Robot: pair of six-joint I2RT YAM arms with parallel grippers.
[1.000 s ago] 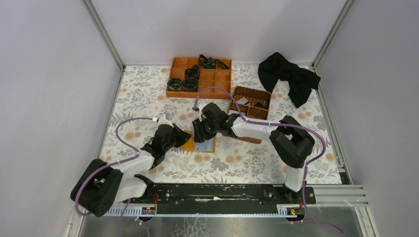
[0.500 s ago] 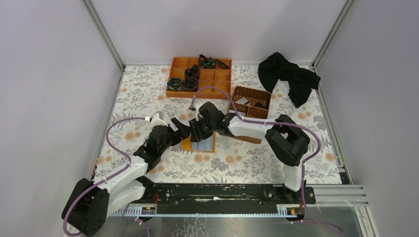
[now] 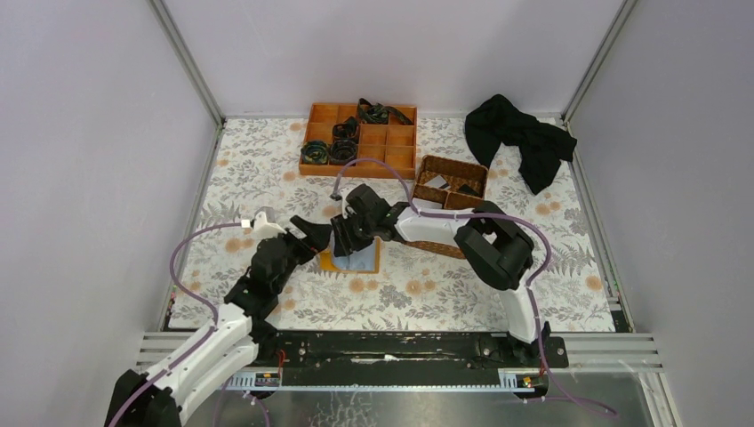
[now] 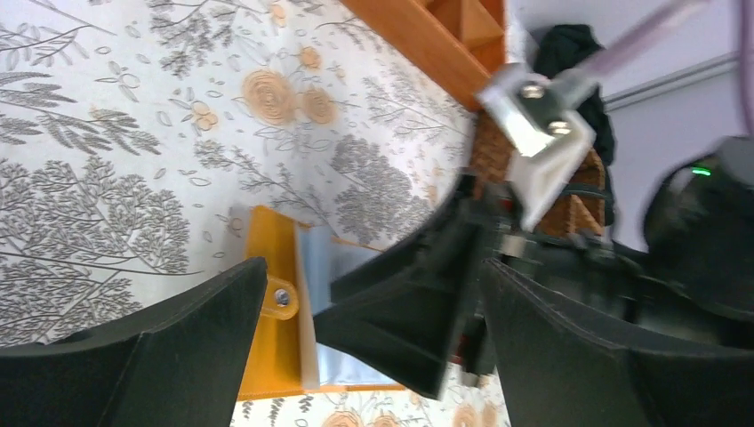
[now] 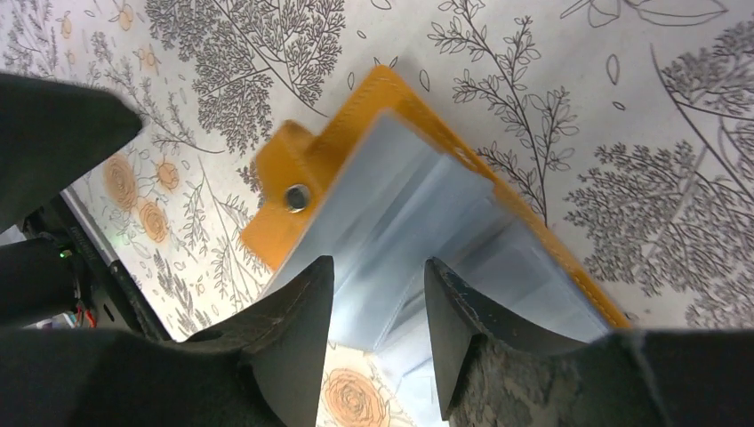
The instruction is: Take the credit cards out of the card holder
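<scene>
The card holder [image 3: 356, 261] lies open on the flowered table, orange outside [image 4: 267, 347] and pale blue-grey sleeves [image 5: 418, 205] facing up, with its snap tab [image 5: 295, 194] to one side. No credit cards can be made out in the sleeves. My right gripper [image 3: 348, 238] [image 5: 378, 267] stands over the sleeves with its fingers apart, and I see nothing pinched between them. My left gripper [image 3: 313, 235] [image 4: 373, 267] is wide open beside the holder's orange edge, its fingers straddling the right gripper's fingers without touching the holder.
An orange compartment tray [image 3: 318, 165] with dark coiled items stands at the back. A brown wicker basket [image 3: 461, 168] sits right of it, and a black cloth [image 3: 520, 138] lies at the back right. Grey walls close in both sides.
My left gripper has gone from shut to wide open, and its arm has drawn back toward the front left. The right gripper and the card holder have shifted a little to the left.
</scene>
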